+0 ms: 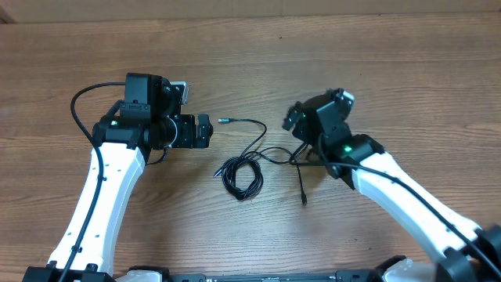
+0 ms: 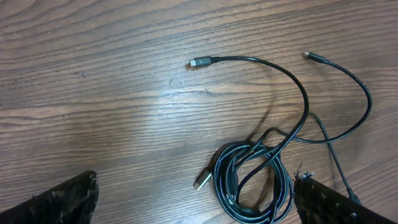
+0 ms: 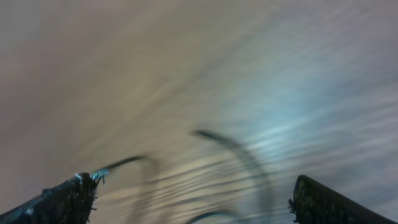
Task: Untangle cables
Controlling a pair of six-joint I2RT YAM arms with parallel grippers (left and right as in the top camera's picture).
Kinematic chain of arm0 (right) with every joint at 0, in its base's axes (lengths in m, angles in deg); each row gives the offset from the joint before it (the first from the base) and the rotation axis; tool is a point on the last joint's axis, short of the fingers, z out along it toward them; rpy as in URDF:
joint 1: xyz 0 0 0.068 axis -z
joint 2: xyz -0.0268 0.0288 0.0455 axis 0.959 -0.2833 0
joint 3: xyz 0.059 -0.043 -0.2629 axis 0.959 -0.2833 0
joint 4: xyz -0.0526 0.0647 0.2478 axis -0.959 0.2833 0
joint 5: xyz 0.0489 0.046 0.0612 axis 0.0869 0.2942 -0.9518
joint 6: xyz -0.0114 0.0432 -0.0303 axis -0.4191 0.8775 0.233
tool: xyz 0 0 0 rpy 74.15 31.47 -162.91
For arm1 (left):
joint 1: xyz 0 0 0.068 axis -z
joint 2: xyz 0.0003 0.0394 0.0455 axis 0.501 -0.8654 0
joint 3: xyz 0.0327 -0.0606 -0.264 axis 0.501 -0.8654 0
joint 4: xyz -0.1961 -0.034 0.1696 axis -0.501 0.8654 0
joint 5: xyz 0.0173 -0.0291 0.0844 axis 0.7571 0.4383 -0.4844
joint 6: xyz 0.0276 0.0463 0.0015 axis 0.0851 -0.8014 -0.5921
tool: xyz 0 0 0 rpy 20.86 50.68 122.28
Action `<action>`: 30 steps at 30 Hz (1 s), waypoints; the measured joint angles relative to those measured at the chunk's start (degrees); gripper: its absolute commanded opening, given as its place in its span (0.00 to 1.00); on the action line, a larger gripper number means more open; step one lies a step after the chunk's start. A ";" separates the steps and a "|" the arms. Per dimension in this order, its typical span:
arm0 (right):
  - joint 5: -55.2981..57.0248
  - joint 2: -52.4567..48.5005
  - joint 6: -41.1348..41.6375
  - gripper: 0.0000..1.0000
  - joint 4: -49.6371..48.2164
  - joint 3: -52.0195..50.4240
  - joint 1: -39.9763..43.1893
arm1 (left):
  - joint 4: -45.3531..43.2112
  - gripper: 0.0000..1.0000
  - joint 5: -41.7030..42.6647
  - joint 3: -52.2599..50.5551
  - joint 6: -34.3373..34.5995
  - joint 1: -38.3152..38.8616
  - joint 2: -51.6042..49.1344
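the left jaws stand spread wide, their dark tips at the two bottom corners of the left wrist view, with the cables lying between them on the wooden tabletop as a small black coil. one silver-tipped plug lies well clear of the coil and a usb plug just beside it. the right jaws are spread too, blurred dark strands showing between their tips, and from overhead the coil sits between the left arm and the right arm.
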 measured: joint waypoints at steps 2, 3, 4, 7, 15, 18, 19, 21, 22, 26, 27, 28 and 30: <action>-4.39 1.33 -0.33 1.00 -0.31 0.70 -0.33 | -0.04 1.00 -0.22 0.00 0.00 0.00 0.00; -7.41 1.70 -0.48 1.00 -0.35 0.81 -0.35 | -0.15 1.00 -0.66 0.00 0.04 0.00 0.00; -10.10 1.68 -0.50 1.00 -0.33 0.81 -0.39 | -0.22 1.00 -1.22 0.00 0.26 0.00 0.00; -16.81 0.22 -0.22 1.00 -0.39 0.81 -0.81 | -0.20 1.00 -5.09 0.00 3.32 0.00 0.00; -24.44 -7.17 10.84 0.99 -0.33 0.81 -4.13 | -0.02 1.00 -11.91 0.00 9.14 0.00 0.00; -25.18 -9.46 14.99 0.99 -0.33 0.81 -5.25 | 0.00 0.99 -12.61 0.00 9.57 0.00 0.00; -25.24 -10.34 16.37 0.99 -0.55 0.81 -5.66 | 0.00 0.99 -12.81 0.00 9.64 0.00 0.00; -25.14 -12.59 18.82 0.99 -2.51 0.74 -6.58 | 0.02 1.00 -13.00 0.00 9.84 0.00 0.00; -24.94 -13.27 19.32 0.99 -3.19 0.74 -6.84 | 0.00 1.00 -13.07 0.00 9.97 0.00 0.00; -23.98 -16.55 20.87 0.99 -6.45 0.74 -7.45 | 0.02 1.00 -13.29 0.00 10.40 0.00 0.00; -23.45 -17.77 21.22 0.99 -7.45 0.74 -7.45 | 0.02 1.00 -13.29 0.00 10.43 0.00 0.00; -23.23 -18.75 21.57 0.99 -8.72 0.70 -7.43 | 0.02 1.00 -13.31 0.00 10.45 0.00 0.00; -22.45 -20.37 21.84 0.97 -11.19 0.70 -7.45 | 0.02 0.99 -13.44 0.00 10.58 0.00 0.00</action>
